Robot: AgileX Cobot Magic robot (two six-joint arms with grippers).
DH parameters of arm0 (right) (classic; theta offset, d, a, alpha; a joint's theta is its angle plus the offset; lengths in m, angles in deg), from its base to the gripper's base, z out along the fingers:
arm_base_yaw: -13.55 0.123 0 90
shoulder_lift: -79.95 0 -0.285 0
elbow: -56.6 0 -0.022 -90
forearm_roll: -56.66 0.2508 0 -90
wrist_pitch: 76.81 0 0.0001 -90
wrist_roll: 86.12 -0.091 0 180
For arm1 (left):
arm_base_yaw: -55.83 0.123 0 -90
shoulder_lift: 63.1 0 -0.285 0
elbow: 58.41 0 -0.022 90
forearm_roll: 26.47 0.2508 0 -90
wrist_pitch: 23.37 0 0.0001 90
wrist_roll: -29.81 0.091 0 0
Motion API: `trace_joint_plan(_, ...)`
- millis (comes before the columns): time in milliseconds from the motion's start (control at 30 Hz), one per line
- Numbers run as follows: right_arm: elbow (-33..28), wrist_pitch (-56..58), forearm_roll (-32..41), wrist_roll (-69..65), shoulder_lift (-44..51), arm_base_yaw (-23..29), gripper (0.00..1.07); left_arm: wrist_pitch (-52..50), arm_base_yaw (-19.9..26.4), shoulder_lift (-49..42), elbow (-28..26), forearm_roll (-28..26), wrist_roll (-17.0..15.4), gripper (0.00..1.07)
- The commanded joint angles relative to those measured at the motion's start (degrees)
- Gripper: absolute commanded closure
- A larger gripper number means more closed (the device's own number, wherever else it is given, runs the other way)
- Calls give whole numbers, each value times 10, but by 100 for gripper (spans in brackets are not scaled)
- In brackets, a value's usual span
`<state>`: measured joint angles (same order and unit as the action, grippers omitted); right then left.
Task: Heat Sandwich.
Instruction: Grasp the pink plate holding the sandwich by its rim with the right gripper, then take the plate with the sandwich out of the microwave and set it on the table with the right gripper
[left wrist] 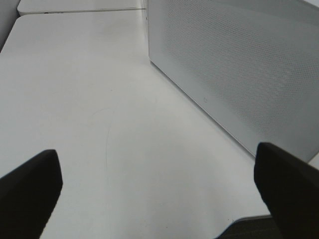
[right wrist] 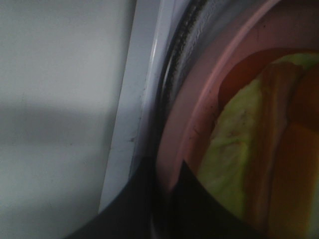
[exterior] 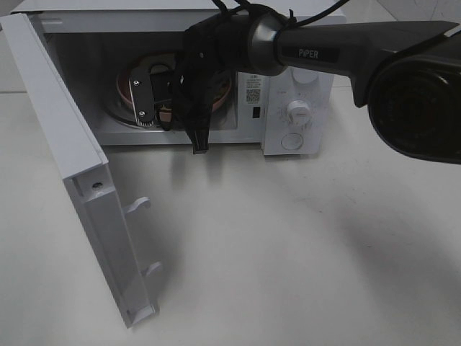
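Claw (right wrist: 167, 199) tight astride pink plate (right wrist: 194, 114) rim.

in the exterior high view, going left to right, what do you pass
open microwave door → pink plate inside the microwave → right gripper at the plate's rim → white dial → the right arm's dark housing

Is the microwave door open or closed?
Open. The door swings out toward the camera, and the pink plate inside the microwave shows past the right gripper.

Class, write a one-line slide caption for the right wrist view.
Right hand pinches the rim of the round pink plate bearing the sliced, green-layered sandwich inside the white microwave.
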<state>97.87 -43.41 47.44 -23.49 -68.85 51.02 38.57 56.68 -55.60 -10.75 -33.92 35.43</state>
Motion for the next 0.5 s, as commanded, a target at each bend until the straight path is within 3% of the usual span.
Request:
trace_joint_plan(33,0,25,10,-7,-3,-2,107,-6,2,-5,1,-4,-4,6)
trace_joint_plan(500,0,29,22,5,-1,-2,107,-6,2,-5,1,-4,-4,6)
